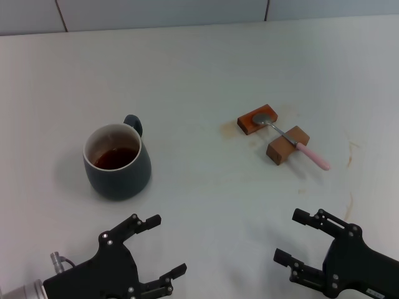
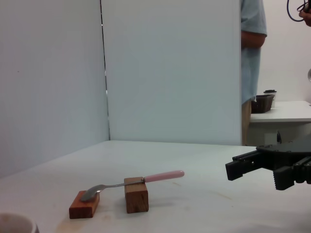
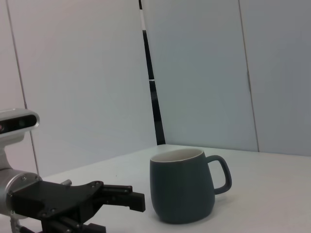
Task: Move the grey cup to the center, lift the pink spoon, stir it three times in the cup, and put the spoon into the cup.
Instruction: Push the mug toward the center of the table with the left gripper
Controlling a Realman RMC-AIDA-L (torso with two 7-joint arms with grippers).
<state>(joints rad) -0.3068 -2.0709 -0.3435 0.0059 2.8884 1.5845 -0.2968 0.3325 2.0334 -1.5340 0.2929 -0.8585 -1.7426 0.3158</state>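
The grey cup (image 1: pixel 117 163) stands on the left of the white table (image 1: pixel 199 68), its handle towards the back, with dark brown liquid inside. It also shows in the right wrist view (image 3: pixel 182 190). The pink spoon (image 1: pixel 310 154) lies at the right across two wooden blocks, bowl on the flat block, handle jutting past the taller one. It also shows in the left wrist view (image 2: pixel 146 179). My left gripper (image 1: pixel 167 246) is open and empty, near the front edge below the cup. My right gripper (image 1: pixel 288 237) is open and empty, in front of the spoon.
A flat reddish block (image 1: pixel 257 119) and a taller brown block (image 1: pixel 287 145) carry the spoon. Pale wall panels (image 1: pixel 187 12) close off the table's far edge. A person (image 2: pixel 252 53) stands beyond a panel by another table.
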